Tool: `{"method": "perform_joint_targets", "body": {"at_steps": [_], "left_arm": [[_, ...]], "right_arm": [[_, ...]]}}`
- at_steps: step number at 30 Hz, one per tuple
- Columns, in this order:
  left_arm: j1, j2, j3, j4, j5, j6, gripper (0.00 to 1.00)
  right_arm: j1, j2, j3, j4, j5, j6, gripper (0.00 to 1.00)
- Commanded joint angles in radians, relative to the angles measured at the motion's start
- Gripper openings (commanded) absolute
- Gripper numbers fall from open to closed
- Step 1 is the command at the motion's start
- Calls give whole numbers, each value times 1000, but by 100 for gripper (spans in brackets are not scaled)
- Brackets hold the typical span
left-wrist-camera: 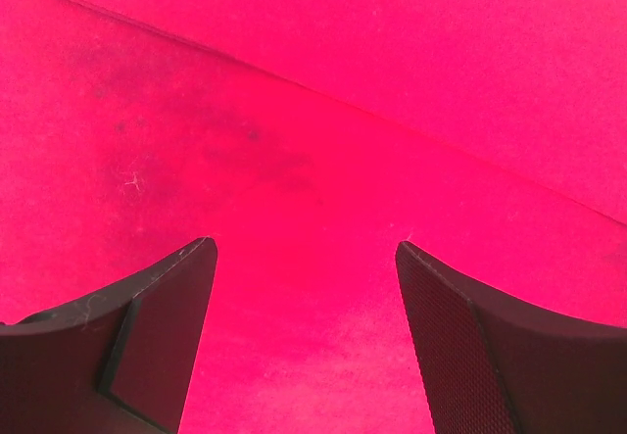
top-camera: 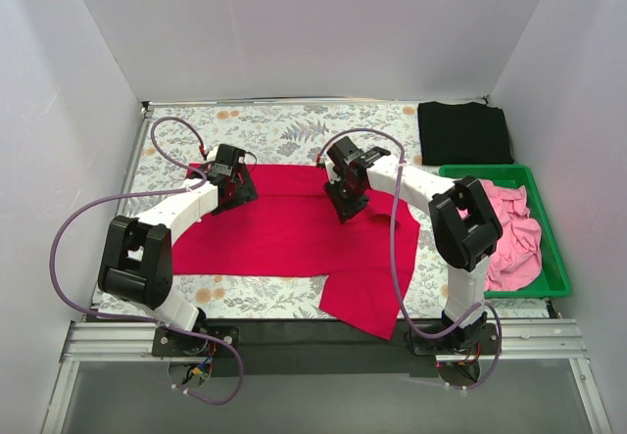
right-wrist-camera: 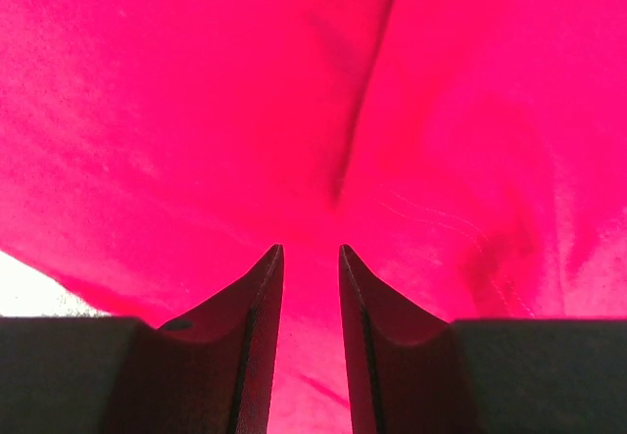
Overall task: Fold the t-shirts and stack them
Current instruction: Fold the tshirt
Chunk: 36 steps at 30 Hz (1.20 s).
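Note:
A crimson red t-shirt (top-camera: 284, 228) lies spread across the middle of the floral tablecloth (top-camera: 284, 130), with one part reaching toward the near edge. My left gripper (top-camera: 238, 191) hovers open over its far left part; in the left wrist view its fingers (left-wrist-camera: 306, 248) stand wide apart above flat red cloth (left-wrist-camera: 313, 111). My right gripper (top-camera: 348, 207) is low over the shirt's far right part. In the right wrist view its jaws (right-wrist-camera: 311, 250) show a narrow gap, with creased red cloth (right-wrist-camera: 196, 111) seen through it and nothing pinched. A folded black t-shirt (top-camera: 463, 132) lies at the far right.
A green bin (top-camera: 552, 258) at the right edge holds crumpled pink t-shirts (top-camera: 514, 233). White walls close in the table on three sides. Purple cables loop from both arms over the cloth.

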Motion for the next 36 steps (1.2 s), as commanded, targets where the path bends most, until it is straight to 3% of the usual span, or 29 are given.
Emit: {"method": "perform_joint_targets", "body": {"at_steps": [1, 9, 20, 24, 31, 36], "left_arm": [[5, -29, -9, 0, -1, -7, 68], [5, -38, -23, -5, -2, -4, 68], [5, -40, -31, -2, 4, -5, 68], [5, -44, -35, 0, 6, -7, 68], [5, -55, -39, 0, 1, -7, 68], [5, -55, -42, 0, -1, -7, 68]], "right_arm": [[20, -8, -15, 87, 74, 37, 31], [37, 16, -30, 117, 160, 63, 29], [47, 49, -64, 119, 152, 68, 26], [47, 52, -64, 118, 160, 65, 22], [47, 30, -35, 111, 115, 77, 1], [47, 21, 10, 70, 95, 103, 1]]}}
